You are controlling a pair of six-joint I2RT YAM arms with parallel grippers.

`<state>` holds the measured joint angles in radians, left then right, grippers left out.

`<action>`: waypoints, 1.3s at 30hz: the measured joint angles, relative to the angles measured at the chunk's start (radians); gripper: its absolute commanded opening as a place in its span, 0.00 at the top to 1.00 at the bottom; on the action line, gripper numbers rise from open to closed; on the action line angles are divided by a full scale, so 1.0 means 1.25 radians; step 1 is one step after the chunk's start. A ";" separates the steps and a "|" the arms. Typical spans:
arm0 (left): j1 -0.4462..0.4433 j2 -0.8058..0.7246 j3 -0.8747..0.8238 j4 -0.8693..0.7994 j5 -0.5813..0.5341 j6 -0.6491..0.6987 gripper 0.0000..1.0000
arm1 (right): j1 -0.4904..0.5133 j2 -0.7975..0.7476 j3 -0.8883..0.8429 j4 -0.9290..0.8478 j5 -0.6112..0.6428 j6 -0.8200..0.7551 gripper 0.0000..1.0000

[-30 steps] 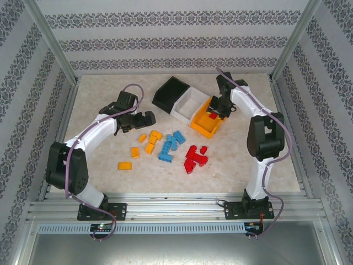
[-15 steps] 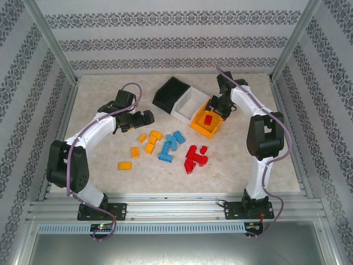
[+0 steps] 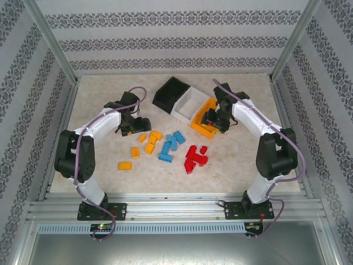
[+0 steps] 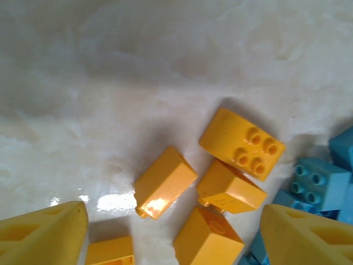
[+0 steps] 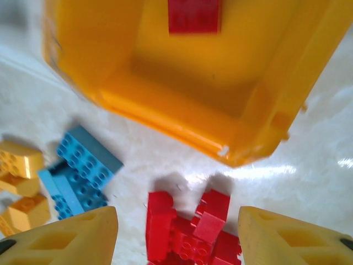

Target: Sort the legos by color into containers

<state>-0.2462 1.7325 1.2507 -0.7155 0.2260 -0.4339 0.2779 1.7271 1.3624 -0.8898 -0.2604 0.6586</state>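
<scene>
Recording one red brick point(image 5: 194, 15) as newly lying inside the orange bin point(image 3: 203, 130), let go there by the right claw point(image 3: 213, 118), now pulling back toward the red pile point(image 3: 194, 157) with jaws apart and empty. Noting the left claw point(image 4: 174, 232) as having swung down over the yellows point(image 3: 150, 144), spread wide, gripping nothing. Judging sorting as barely begun. Counting three bins: black bin point(image 3: 168, 91), white bin point(image 3: 186, 104) and the orange. Counting roughly six yellows, five blues point(image 3: 170, 144) and six reds lying on the table point(image 3: 248, 154), bunched, so approximate.
</scene>
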 measured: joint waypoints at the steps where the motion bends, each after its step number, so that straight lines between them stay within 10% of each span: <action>1: 0.000 0.007 0.000 -0.005 -0.003 0.005 0.24 | 0.004 -0.004 -0.018 0.002 -0.003 0.000 0.40; 31: -0.001 0.098 0.016 -0.007 0.020 0.034 0.60 | 0.005 -0.067 -0.120 0.041 -0.036 0.026 0.44; 39: -0.001 0.105 0.021 -0.002 0.035 0.034 0.56 | 0.005 -0.067 -0.122 0.050 -0.036 0.042 0.44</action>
<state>-0.2474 1.8637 1.2766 -0.7181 0.2703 -0.3920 0.2840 1.6432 1.2102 -0.8272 -0.3054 0.7105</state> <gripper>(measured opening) 0.379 0.558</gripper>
